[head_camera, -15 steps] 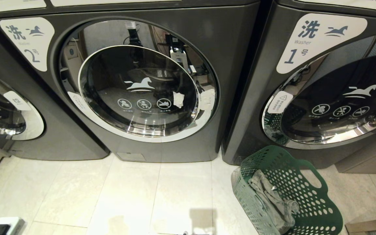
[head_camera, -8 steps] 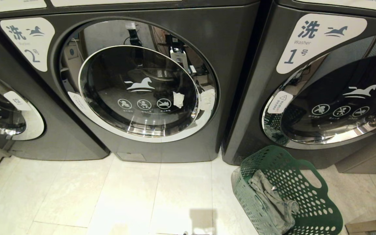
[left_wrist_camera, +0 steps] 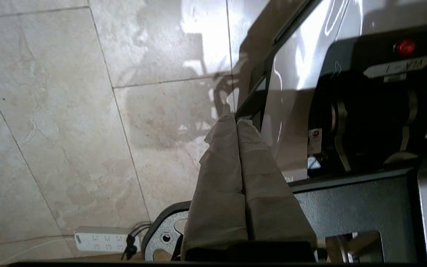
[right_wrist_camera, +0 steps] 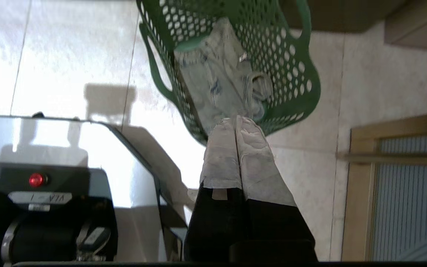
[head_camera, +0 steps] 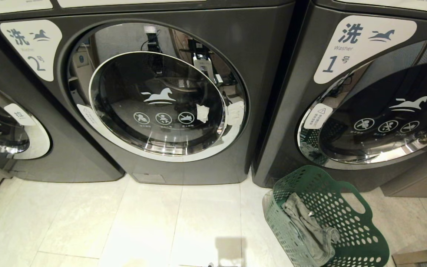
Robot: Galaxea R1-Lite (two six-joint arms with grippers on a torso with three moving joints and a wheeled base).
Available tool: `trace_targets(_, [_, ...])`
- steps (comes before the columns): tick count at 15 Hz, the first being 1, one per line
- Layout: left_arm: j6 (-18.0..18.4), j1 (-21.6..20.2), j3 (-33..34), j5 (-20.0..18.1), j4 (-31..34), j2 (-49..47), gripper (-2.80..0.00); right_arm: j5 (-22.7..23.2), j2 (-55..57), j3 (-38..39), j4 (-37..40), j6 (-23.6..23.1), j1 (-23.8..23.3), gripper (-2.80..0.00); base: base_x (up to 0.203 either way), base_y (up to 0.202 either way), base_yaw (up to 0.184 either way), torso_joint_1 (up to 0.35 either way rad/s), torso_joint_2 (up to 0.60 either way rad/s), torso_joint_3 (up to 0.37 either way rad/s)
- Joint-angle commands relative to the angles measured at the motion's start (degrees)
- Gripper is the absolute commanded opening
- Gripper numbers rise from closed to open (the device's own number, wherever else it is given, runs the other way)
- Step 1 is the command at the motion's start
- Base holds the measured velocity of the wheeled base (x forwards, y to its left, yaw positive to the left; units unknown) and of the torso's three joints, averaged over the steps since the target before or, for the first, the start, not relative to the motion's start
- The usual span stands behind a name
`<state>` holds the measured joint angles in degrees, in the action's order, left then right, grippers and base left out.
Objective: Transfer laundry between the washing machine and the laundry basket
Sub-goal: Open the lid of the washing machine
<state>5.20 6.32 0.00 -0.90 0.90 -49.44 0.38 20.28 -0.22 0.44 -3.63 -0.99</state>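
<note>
So from the head cam I've got the washing machine point(head_camera: 154, 100) marked 2 dead ahead, round glass door closed, with the machine marked 1 point(head_camera: 365, 92) on its right. The laundry basket point(head_camera: 350, 207) sits on the tiled floor point(head_camera: 124, 222) right in front of machine 1, tipped toward me, and the laundry point(head_camera: 310, 226) is lying bunched up inside it, little metal button showing. Neither arm is in the head view. On the wrist cams, the left gripper point(left_wrist_camera: 235, 120) has its fabric-covered fingers pressed flat together with nothing between them, hanging over the floor beside the robot's base point(left_wrist_camera: 361, 207). Right gripper point(right_wrist_camera: 235, 122) is the same deal, fingers pinched together and empty, pointing toward the basket from above, clear of the laundry.
</note>
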Motion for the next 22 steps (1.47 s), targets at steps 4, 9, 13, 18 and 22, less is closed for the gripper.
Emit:
trace_targets(4, [1.15,-3.47,-0.08,-0.13,0.39,22.2,-2.8,0.79,-12.89,-0.08,0.24,-0.46,0.18,-2.8,0.0,0.0,0.0,0.0,0.0,0.0])
trace_targets(9, [1.69,-9.35,0.0,-0.24,0.15,33.98,-2.8,1.12,-20.28,-0.04,0.0,0.2,0.81,-2.8,0.0,0.0,0.0,0.0,0.0,0.0])
trace_targets(13, [1.39,-8.83,-0.04,-0.44,0.39,35.11,-2.8,1.38,-20.28,0.04,-0.09,-1.09,0.9,-2.8,0.0,0.0,0.0,0.0,0.0,0.0])
trace_targets(18, [1.58,-4.39,-0.18,-2.04,0.6,37.48,-2.8,1.17,-20.28,0.04,-0.09,-1.11,0.9,-2.8,0.0,0.0,0.0,0.0,0.0,0.0])
trace_targets(22, [3.17,-5.53,-0.24,-2.16,0.6,44.51,-2.8,0.76,-20.3,0.13,-0.51,2.42,0.9,-2.8,0.0,0.0,0.0,0.0,0.0,0.0])
